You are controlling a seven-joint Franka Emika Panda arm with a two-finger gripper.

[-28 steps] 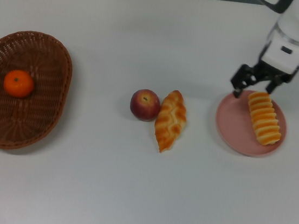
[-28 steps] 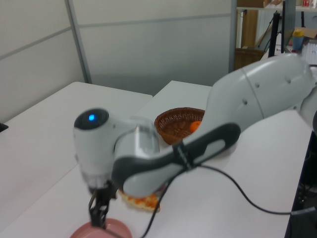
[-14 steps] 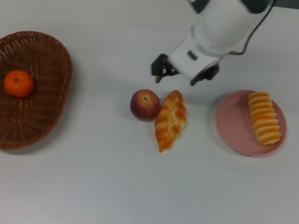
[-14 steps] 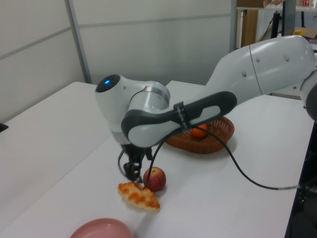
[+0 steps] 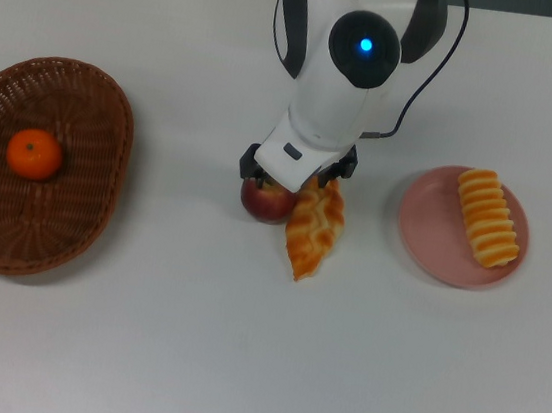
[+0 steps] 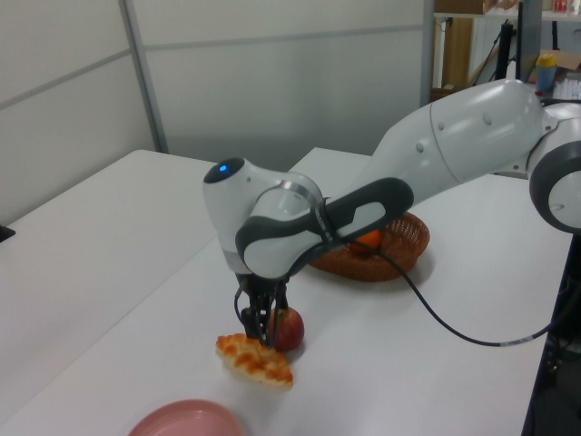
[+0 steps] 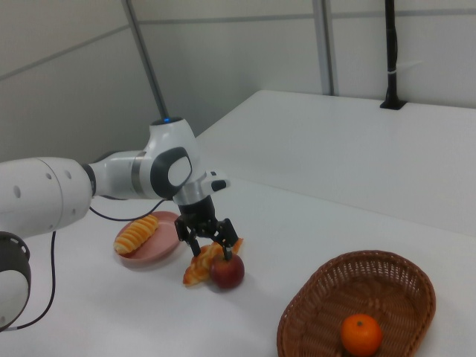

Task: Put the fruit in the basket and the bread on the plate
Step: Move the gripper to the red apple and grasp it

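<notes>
The dark red apple point(image 5: 264, 201) and the braided loaf point(image 5: 313, 233) lie side by side mid-table. My gripper point(image 5: 295, 176) hangs open low over them, its fingers spread around the apple's top and the loaf's upper end, holding nothing. In the right view the gripper point(image 7: 211, 242) sits just above the apple point(image 7: 227, 272) and loaf point(image 7: 198, 268). The ridged roll point(image 5: 488, 218) rests on the pink plate point(image 5: 422, 231). The tangerine point(image 5: 34, 155) lies in the wicker basket point(image 5: 85, 205) at the top view's left. The arm hides part of the apple in the top view.
The white table continues on all sides. In the left view the basket point(image 6: 401, 247) stands behind the arm and the plate point(image 6: 186, 419) shows at the bottom edge. A black cable trails from the arm across the table in the left view.
The gripper left the plate, crossed to the top view's left and came down over the apple and braided loaf. The roll stays on the plate.
</notes>
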